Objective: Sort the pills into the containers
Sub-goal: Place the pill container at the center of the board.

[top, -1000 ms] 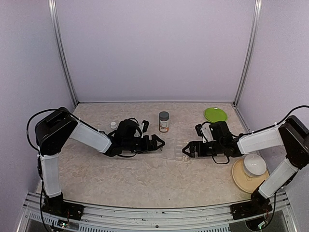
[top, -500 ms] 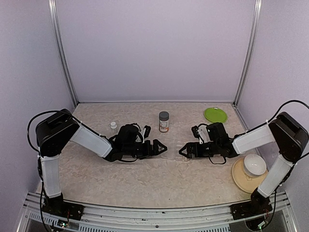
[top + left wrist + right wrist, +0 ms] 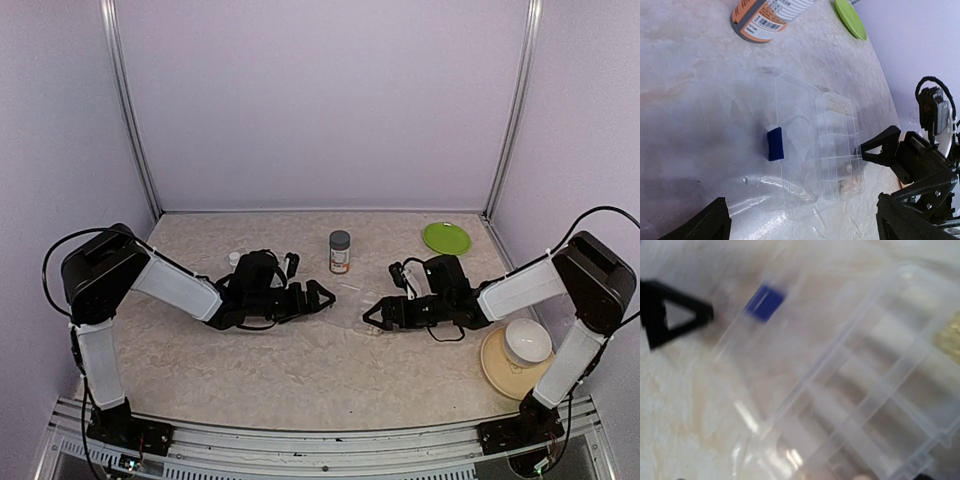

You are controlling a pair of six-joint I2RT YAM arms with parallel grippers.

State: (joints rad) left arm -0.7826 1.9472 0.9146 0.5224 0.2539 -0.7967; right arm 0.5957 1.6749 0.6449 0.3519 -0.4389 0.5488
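The containers are the compartments of a clear plastic pill box lying open mid-table. Its lid is folded out to the left and carries a dark blue rectangular piece at its edge. Small pale pills lie in the end compartments. My left gripper stands open just left of the lid with nothing between its fingers. My right gripper is open at the box's right edge, one finger against its rim. The right wrist view is blurred; the box fills it.
An orange-labelled pill bottle stands behind the box. A green plate lies at the back right. A white bowl sits on a tan plate at the right. A small white cap is behind the left arm.
My right gripper has slid left up to the box's edge. My left gripper has drawn back slightly to the left.
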